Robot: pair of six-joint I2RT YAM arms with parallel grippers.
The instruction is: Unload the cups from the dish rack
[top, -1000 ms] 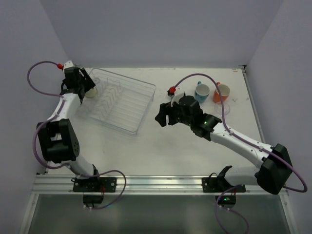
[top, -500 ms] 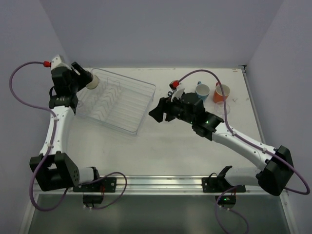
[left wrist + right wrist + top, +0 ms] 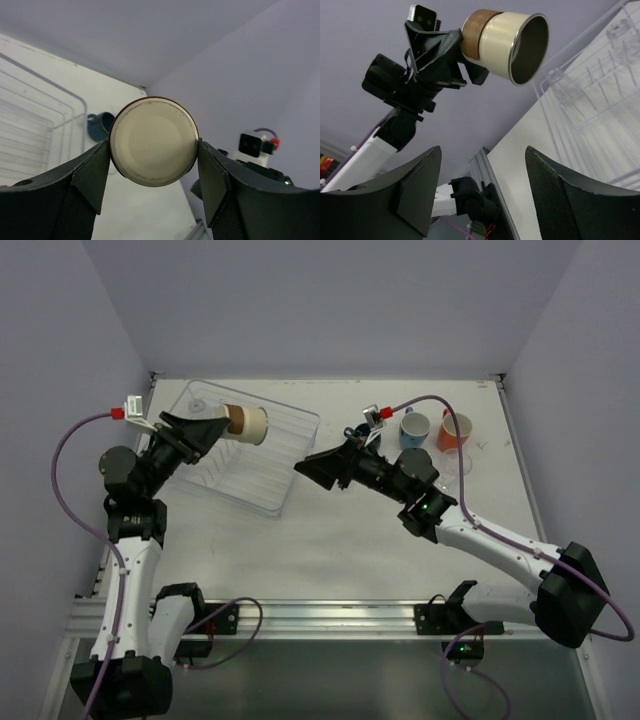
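The left claw (image 3: 226, 424), clamped on the cream cup (image 3: 247, 423), has swung it up off the dish rack (image 3: 262, 468) toward the wide-spread right claw (image 3: 316, 467), likely a handover

Right gripper (image 3: 482, 165) fingers at 7 and 5 o'clock of frame, spread wide w/ nothing btwn them. At 12 o'clock, cream cup (image 3: 507, 45) is up in the air, lying sideways, dark open mouth facing 3 o'clock, brown band round its base end. Left gripper (image 3: 467, 52), black, is clamped on that brown end from 9 o'clock side; its arm (image 3: 367, 150) runs down toward 8 o'clock, black then white, purple cable alongside. Dish rack (image 3: 590, 100), clear plastic w/ rows of ridged prongs, fills 3 o'clock side, below and right of cup, not touching it. White table (image 3: 517, 165) at center-bottom, metal rail at its 9 o'clock edge.
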